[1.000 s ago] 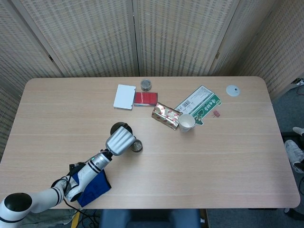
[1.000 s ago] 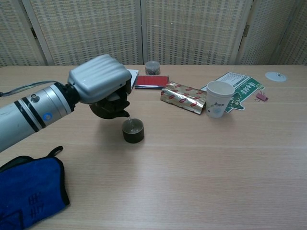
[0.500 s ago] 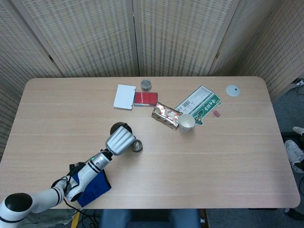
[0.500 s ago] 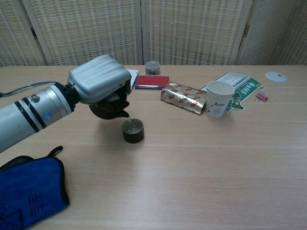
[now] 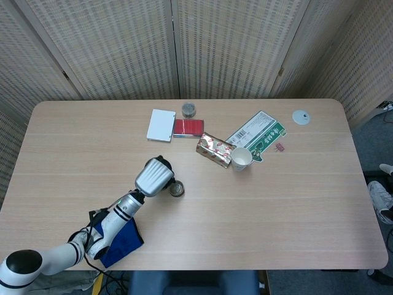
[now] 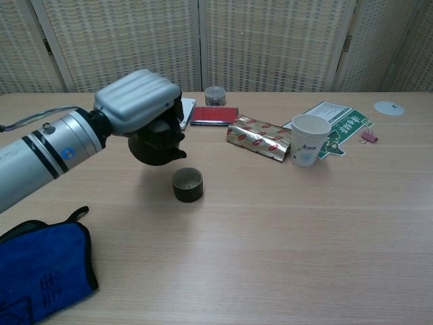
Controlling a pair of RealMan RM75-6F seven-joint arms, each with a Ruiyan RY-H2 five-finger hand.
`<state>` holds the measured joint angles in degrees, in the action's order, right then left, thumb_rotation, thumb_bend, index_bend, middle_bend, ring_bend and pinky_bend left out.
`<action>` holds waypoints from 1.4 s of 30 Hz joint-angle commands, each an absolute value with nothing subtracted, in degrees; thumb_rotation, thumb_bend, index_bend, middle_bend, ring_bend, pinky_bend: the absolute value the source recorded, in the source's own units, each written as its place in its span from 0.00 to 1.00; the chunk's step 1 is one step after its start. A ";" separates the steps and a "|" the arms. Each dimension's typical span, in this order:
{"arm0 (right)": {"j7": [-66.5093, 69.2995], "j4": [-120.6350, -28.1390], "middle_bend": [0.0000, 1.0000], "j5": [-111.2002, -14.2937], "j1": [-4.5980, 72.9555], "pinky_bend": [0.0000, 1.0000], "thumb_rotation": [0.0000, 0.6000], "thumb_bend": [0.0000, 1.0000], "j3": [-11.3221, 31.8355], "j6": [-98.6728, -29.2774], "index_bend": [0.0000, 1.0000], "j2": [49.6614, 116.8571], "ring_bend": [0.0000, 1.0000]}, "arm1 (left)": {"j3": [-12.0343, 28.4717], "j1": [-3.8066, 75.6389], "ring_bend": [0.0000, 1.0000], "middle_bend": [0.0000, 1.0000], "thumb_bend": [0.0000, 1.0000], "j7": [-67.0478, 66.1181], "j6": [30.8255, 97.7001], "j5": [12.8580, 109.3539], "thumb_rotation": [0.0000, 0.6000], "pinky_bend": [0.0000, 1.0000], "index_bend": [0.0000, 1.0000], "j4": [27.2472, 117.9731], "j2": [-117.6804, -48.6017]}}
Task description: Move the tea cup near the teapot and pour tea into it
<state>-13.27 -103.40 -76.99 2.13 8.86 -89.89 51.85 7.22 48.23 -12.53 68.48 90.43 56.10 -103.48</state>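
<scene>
Teapot (image 6: 157, 143) gripped in left hand (image 6: 139, 108), held off the table, still tipped, spout pointing right above the cup (image 6: 187, 184); right hand unseen.

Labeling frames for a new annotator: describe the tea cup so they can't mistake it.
On the wooden table, find the grey robot hand holding the dark teapot. Just below its spout stands the tea cup: small, dark and squat, unlike the taller white paper cup farther right.

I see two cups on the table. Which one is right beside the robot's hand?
The small dark tea cup, just below the left hand holding the dark teapot. The white paper cup stands far off by the green packet.
</scene>
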 commanded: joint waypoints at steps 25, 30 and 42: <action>-13.85 -103.69 0.30 -76.83 2.96 0.27 1.00 0.23 8.96 -88.74 0.29 52.29 0.20 | 15.44 42.51 0.95 1.00 0.37 8.41 59.43 71.89 0.58 0.56 1.00 66.98 -94.94; -14.24 -103.88 0.30 -76.95 3.30 0.27 1.00 0.23 8.98 -88.42 0.29 52.51 0.20 | 15.08 41.79 0.95 1.00 0.30 8.78 59.23 71.49 0.48 0.56 1.00 65.75 -94.45; -14.53 -103.84 0.30 -77.01 3.81 0.27 1.00 0.23 8.86 -87.76 0.29 53.03 0.20 | 11.68 40.91 0.94 1.00 0.22 7.94 60.02 75.18 0.25 0.56 1.00 60.49 -94.58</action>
